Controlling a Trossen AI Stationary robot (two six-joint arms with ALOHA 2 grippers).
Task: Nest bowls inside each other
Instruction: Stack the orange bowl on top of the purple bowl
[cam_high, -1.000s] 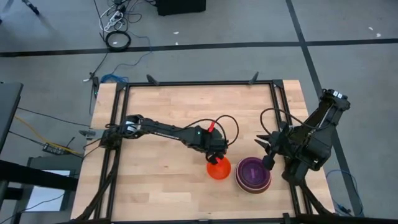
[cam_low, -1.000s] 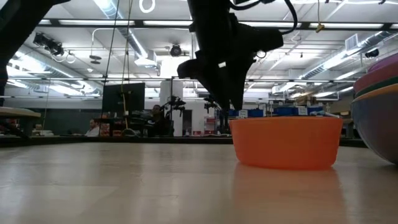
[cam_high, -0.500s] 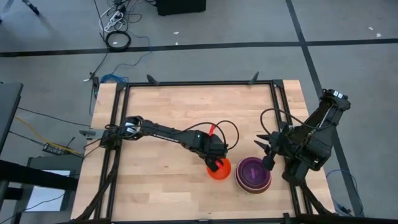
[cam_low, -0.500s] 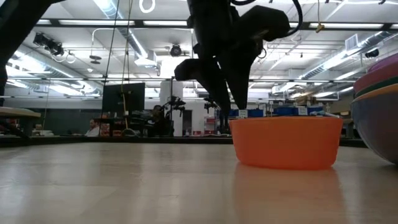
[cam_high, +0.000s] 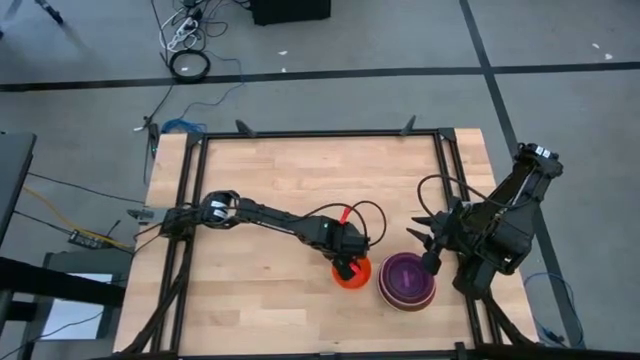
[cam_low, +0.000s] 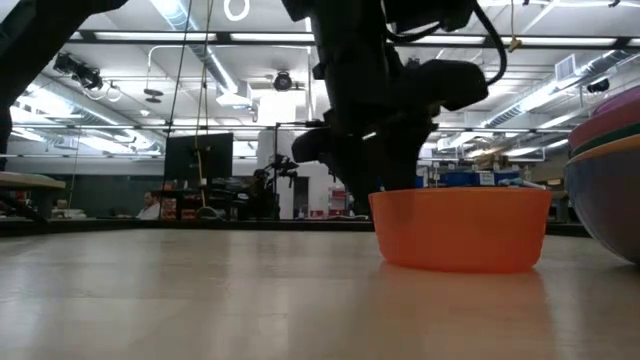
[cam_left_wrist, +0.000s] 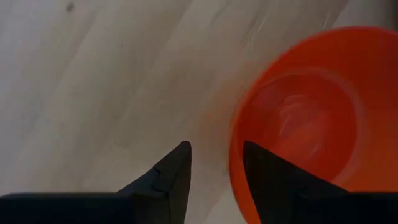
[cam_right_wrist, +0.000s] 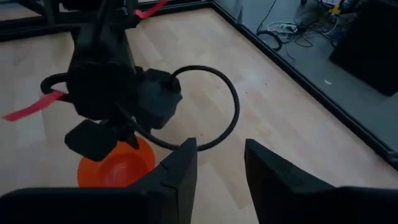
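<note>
Two groups of bowls sit on the wooden table (cam_high: 260, 190), toward its near right part: a single orange bowl (cam_high: 351, 272), smooth, round and upright with its mouth facing up, and just beside it a nested stack (cam_high: 407, 280) with a purple bowl on top. The stack's lower bowls are mostly hidden; the low view cuts it off at the edge. The left gripper (cam_left_wrist: 214, 168) hangs over the orange bowl's rim, fingers slightly parted, one inside and one outside the wall, not clamped. The right gripper (cam_right_wrist: 221, 162) hovers beside the stack, fingers narrowly apart, holding nothing.
</note>
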